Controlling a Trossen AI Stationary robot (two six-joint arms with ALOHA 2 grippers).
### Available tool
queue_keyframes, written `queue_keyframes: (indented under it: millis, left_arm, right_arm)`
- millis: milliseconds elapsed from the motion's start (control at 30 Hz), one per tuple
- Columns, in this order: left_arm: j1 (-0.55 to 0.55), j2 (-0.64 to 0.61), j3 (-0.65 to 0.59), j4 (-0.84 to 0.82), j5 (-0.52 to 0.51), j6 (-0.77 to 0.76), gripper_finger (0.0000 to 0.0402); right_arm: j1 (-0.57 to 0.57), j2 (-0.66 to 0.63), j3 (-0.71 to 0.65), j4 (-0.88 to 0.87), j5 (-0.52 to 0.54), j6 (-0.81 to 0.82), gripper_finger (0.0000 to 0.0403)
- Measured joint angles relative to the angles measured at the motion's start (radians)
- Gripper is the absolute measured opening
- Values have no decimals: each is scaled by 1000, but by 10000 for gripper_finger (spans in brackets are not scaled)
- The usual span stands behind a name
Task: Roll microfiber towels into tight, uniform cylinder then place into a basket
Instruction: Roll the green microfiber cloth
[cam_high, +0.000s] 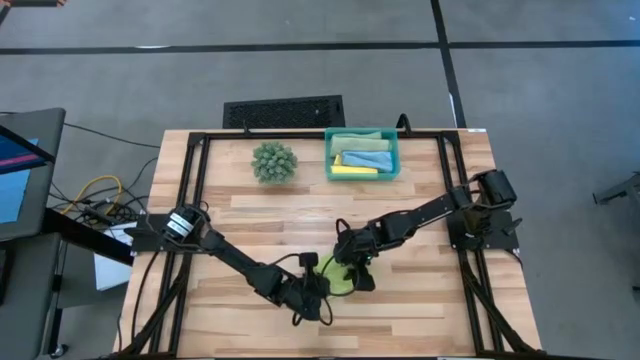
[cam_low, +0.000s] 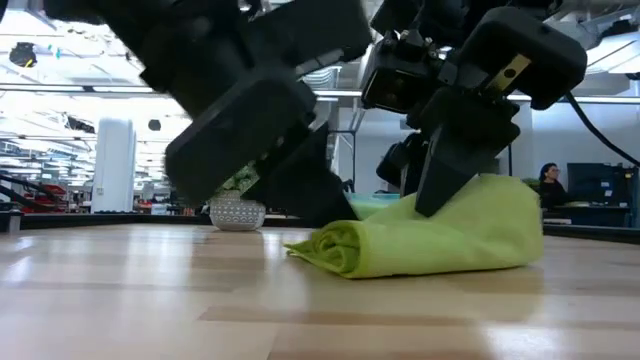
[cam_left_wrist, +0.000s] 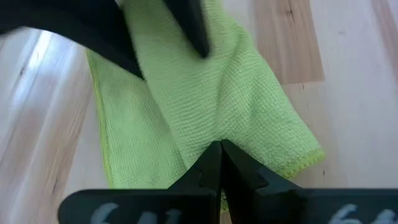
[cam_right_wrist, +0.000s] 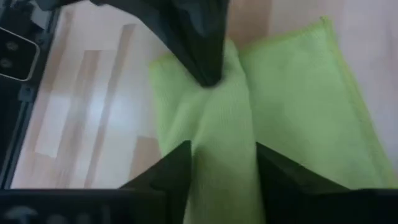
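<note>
Near edge of the table (cam_high: 420, 320): lime green towel (cam_low: 430, 240) lies loosely rolled on the wood, one end curled. Left gripper (cam_left_wrist: 221, 163) down at it, fingers pinched together on a fold of the cloth. Right gripper (cam_right_wrist: 222, 163) on the towel's other side, fingers apart, straddling a ridge of it. Farther back: teal basket (cam_high: 392, 165) at the far edge, with light blue, sage and yellow towels inside. Spiky plant ball (cam_high: 274, 161) beside it. Black grille (cam_high: 284, 111) beyond the table.
</note>
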Motion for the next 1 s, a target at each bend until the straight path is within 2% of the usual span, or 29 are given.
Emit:
queue_keyframes:
  millis: [133,233,400,667,800,1000]
  left_arm:
    - [0,0,0,2,3,-2,0]
    - [-1,0,0,3,4,-2,0]
    - [-1,0,0,2,4,-2,0]
    - [-6,0,0,6,1,-2,0]
    - [-21,0,17,14,-22,30,0]
    - [-34,0,63,-6,-161,49,0]
  right_arm:
    - [-8,-58,0,-30,44,-1,208]
    - [-5,-103,0,-70,64,-2,198]
    - [12,-137,0,-104,100,-18,131]
    - [13,-41,0,-172,111,30,13]
    - [16,-26,1,-203,123,56,18]
    - [34,-26,1,-220,139,79,44]
